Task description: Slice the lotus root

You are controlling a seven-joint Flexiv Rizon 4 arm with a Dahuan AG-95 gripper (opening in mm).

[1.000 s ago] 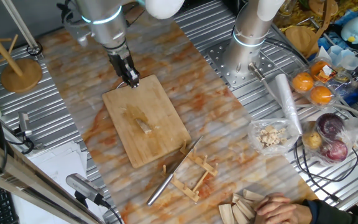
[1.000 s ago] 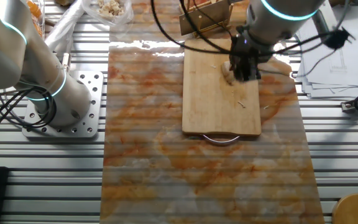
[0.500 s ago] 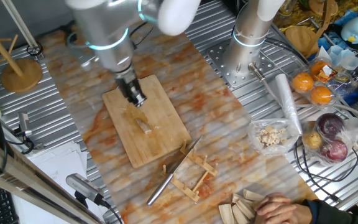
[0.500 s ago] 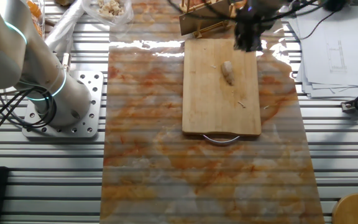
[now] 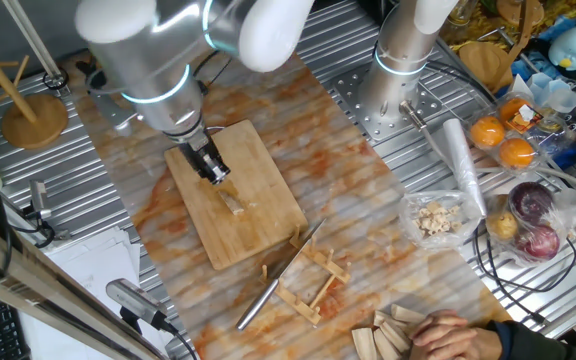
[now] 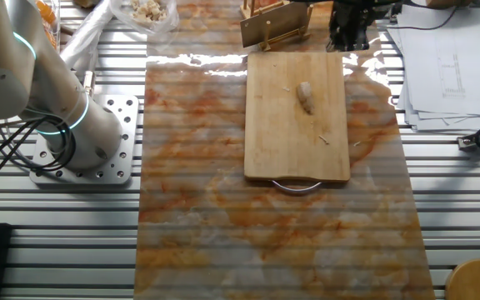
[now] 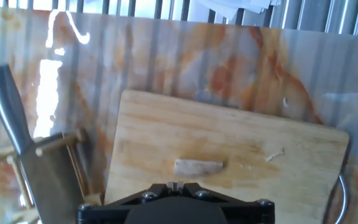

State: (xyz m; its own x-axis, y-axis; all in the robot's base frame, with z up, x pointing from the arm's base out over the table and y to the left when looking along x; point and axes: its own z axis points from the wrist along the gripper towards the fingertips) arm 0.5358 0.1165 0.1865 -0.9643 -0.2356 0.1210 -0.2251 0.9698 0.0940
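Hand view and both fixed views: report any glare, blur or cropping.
Hand view: bright window glare on the marbled mat, lotus root sharp, end effector only a dark edge at the bottom. One fixed view: arm slightly motion-blurred. Other fixed view: glare strip beside the cutting board, end effector cropped.

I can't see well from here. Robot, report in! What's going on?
Hand shut, holding nothing, above the board. Only a small cut piece of lotus root on the board. Knife on its rack beside the board. Nothing in the way.
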